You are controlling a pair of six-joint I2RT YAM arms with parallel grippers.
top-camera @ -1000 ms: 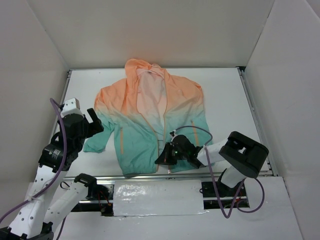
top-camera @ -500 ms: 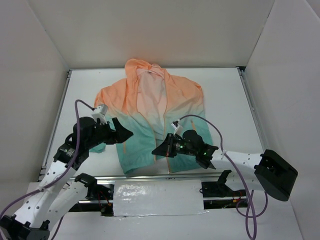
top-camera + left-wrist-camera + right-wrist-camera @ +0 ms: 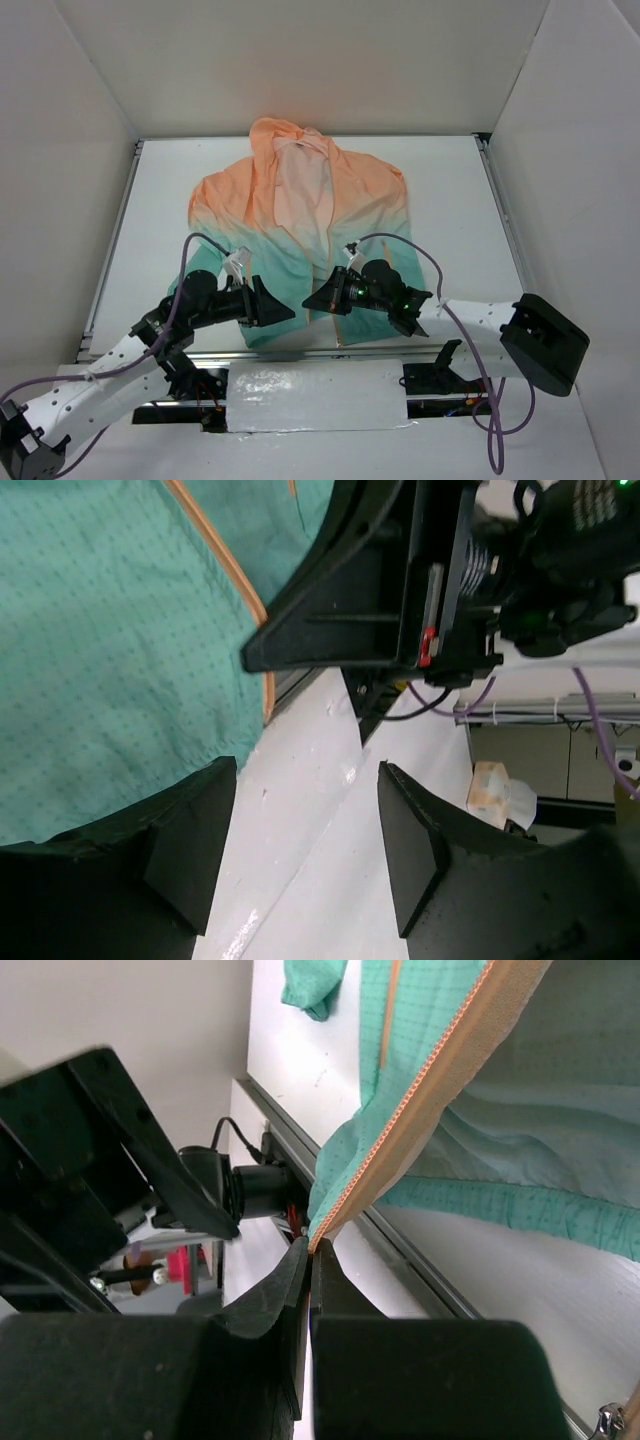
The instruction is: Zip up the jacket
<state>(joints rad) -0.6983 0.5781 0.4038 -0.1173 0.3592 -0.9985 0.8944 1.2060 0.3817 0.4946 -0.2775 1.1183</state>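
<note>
Top view: bright, even overhead light, with the white walls and table (image 3: 450, 200) close to washed out, soft short shadows under the jacket (image 3: 300, 210) hem, and glare on the glossy strip (image 3: 315, 395) at the near edge. Left wrist view: jacket weave sharp, left fingers (image 3: 170, 850) dark and soft (little surface detail), faint sheen on the table. Right wrist view: right fingers (image 3: 265, 1305) black and blurred, zipper edge in focus.
</note>
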